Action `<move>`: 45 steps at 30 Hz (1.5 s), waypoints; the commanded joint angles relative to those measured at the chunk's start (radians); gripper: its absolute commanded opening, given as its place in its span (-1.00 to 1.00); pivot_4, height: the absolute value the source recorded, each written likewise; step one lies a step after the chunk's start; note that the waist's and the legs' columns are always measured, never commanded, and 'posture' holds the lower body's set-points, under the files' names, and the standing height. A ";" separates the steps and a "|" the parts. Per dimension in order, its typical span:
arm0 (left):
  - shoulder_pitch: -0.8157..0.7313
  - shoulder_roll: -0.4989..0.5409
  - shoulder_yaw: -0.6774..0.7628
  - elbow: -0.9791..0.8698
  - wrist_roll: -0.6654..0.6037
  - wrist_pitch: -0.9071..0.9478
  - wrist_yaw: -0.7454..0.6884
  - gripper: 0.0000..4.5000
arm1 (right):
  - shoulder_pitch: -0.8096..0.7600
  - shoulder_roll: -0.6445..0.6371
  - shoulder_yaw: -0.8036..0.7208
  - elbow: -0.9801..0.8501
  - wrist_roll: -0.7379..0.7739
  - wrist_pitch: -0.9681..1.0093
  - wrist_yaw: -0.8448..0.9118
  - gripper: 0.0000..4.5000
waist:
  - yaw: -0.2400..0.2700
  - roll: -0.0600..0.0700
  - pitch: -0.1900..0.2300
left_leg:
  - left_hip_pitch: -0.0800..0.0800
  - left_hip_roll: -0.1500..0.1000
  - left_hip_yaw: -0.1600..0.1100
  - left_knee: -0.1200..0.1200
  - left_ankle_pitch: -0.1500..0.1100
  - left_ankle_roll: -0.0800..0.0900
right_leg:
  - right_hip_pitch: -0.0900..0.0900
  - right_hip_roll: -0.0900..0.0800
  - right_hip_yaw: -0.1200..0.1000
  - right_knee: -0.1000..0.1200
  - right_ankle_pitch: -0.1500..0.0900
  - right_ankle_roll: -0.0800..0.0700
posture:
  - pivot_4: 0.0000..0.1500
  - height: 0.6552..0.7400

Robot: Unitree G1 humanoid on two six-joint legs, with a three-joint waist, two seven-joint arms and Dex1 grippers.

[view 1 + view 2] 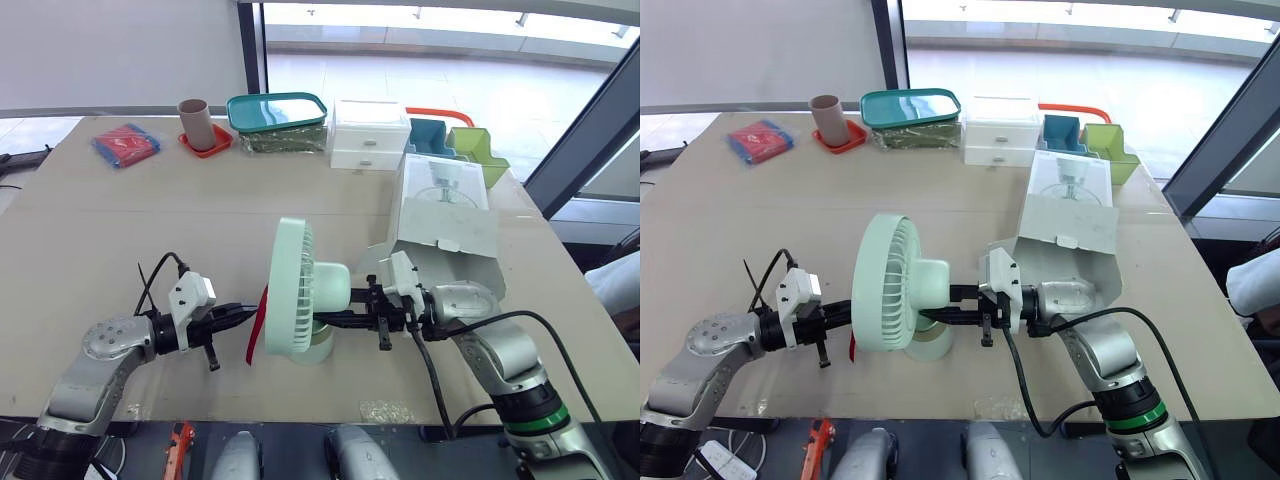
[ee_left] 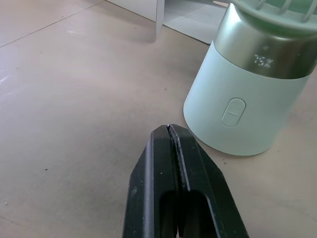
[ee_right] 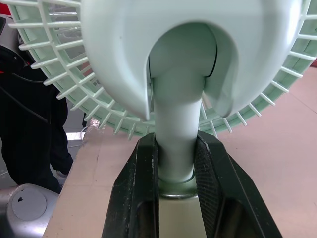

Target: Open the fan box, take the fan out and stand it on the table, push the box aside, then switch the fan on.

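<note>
Fan [image 1: 295,290] upright, neck inside right pincer [image 3: 177,145]

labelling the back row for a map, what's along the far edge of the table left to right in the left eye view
red packet → cup → teal tray → white drawers → blue bin → green bin

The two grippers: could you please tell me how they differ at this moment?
The left gripper is shut and empty; the right gripper is clamped on the fan, at its neck. The left gripper points toward the fan's button without touching it; the right gripper is at the fan's rear. Both have black fingers and lie low over the table.
</note>
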 commanded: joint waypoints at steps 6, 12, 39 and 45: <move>-0.012 -0.016 0.002 -0.024 0.014 -0.022 0.036 -0.87 | -0.111 0.070 -0.021 0.225 -0.054 -0.153 0.084 -0.80 | 0.000 0.000 0.000 | -0.001 0.000 -0.001 0.000 0.000 0.000 | -0.001 -0.001 0.000 0.000 0.000 0.000 | 1.00 1.00; -0.012 -0.016 0.002 -0.024 0.014 -0.022 0.037 -0.87 | -0.115 0.075 -0.026 0.239 -0.060 -0.164 0.092 -0.80 | 0.000 0.000 0.000 | 0.000 0.000 0.000 0.000 0.000 0.000 | -0.001 0.000 0.000 0.001 0.000 0.000 | 1.00 1.00; -0.035 -0.032 -0.052 -0.011 0.066 -0.040 0.056 -0.76 | -0.103 0.021 -0.057 0.251 -0.089 -0.163 0.113 0.97 | -0.001 0.000 0.000 | 0.001 0.000 0.000 0.000 0.000 0.000 | 0.000 0.000 0.000 0.003 0.000 -0.001 | 1.00 1.00; -0.050 -0.038 -0.016 -0.009 0.002 0.017 0.061 -0.76 | 0.084 -0.111 -0.120 -0.057 -0.052 -0.064 0.087 0.97 | 0.000 0.000 0.000 | 0.001 0.000 -0.001 0.000 0.000 0.000 | 0.000 0.000 -0.001 0.003 0.000 -0.001 | 1.00 1.00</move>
